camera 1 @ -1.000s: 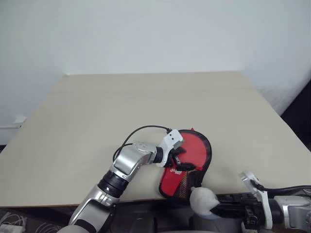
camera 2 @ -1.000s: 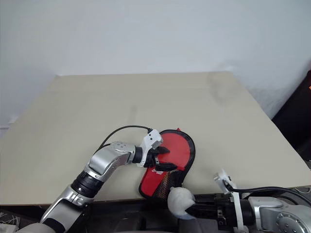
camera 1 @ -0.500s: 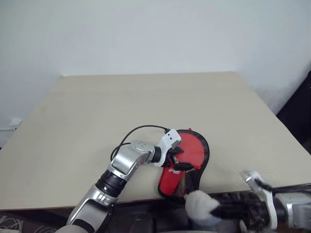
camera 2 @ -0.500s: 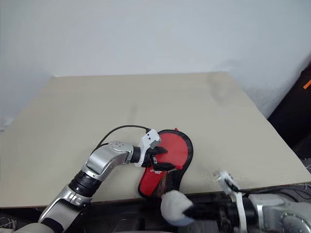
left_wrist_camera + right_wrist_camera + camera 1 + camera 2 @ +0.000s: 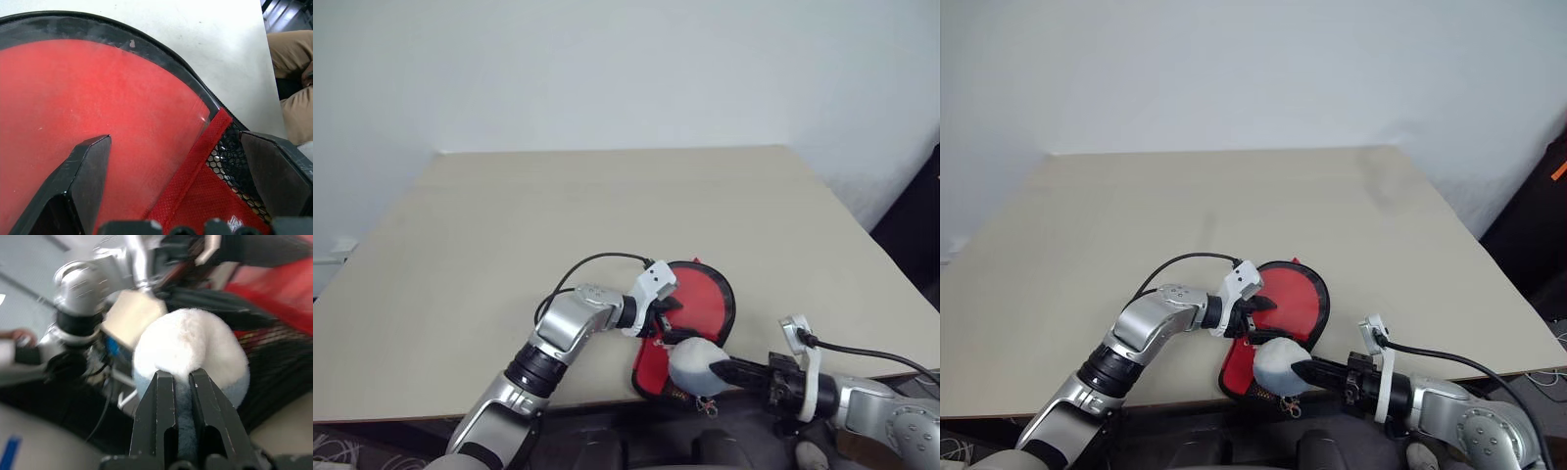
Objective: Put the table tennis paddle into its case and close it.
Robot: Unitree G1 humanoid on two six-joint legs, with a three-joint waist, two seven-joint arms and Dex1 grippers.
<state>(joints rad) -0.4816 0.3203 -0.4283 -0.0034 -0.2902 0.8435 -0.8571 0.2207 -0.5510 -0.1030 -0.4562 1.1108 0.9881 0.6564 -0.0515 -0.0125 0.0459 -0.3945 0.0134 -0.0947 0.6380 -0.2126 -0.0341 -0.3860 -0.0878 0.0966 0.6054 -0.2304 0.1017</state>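
The case (image 5: 654, 364), red with black trim and mesh, lies at the table's front edge with its narrow end hanging over. The table tennis paddle's red face (image 5: 98, 93) shows through the case's clear window; its handle is hidden. My left gripper (image 5: 670, 321) stands open over the case's middle, with one finger (image 5: 90, 164) on the window and the other by the mesh (image 5: 230, 156). My right gripper (image 5: 715, 368) reaches in from the right, shut on a fluffy pale ball (image 5: 188, 350) that sits at the case's narrow end.
The beige table (image 5: 607, 206) stretches wide behind the case toward a white wall. The front edge runs just under the case and my right arm. Tan cloth (image 5: 293, 54) shows past the table edge.
My right gripper has carried the pale ball leftward onto the case's narrow end. The left gripper has stayed in place on the case.
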